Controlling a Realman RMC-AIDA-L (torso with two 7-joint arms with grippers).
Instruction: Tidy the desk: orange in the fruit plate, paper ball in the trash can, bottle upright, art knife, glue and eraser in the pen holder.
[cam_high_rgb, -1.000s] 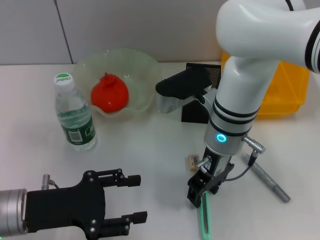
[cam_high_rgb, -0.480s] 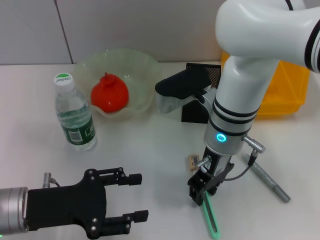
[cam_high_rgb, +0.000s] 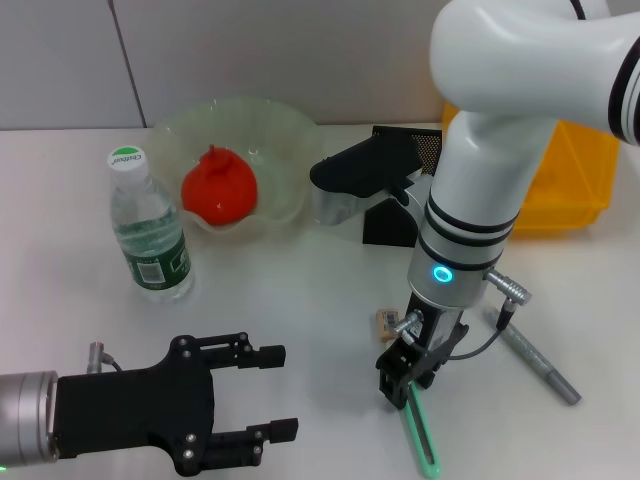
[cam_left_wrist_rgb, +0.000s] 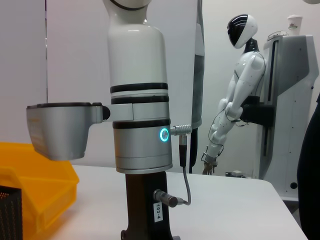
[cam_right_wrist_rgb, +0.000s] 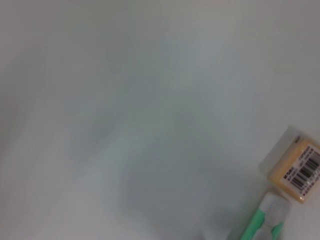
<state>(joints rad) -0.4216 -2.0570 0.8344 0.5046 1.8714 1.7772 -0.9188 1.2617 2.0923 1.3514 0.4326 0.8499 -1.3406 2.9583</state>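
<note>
Knife (cam_high_rgb: 420, 435) first: I see a green, slim stick lying on the table (cam_high_rgb: 300, 300) near the front edge, right of centre, its far end under my right gripper (cam_high_rgb: 405, 385). That gripper points straight down onto it, and from the head view I cannot tell whether the jaws are pinched on it or only around it. The right wrist view shows the green stick (cam_right_wrist_rgb: 260, 222) beside the eraser (cam_right_wrist_rgb: 300, 172), the two close together, barcode sticker facing up. From the head camera the eraser (cam_high_rgb: 387, 320) sits just to the far left of the gripper, partly hidden by the wrist. A grey pen-like stick (cam_high_rgb: 535, 360) lies to the right of the arm, slanting away toward the near right. My left gripper (cam_high_rgb: 260, 395) hovers low at the near left, fingers spread apart and holding nothing. The bottle (cam_high_rgb: 150, 225) stands upright at the left, white cap on top. Just right of it and farther back, the orange (cam_high_rgb: 220, 188) rests inside the plate (cam_high_rgb: 280, 130). The holder (cam_high_rgb: 400, 215) stands behind my right arm, largely blocked by it, and the yellow bin (cam_high_rgb: 575, 190) sits at the far right, also partly covered. The left wrist view looks across at the right arm (cam_left_wrist_rgb: 140, 125) with the bin (cam_left_wrist_rgb: 35, 180) beside it.
</note>
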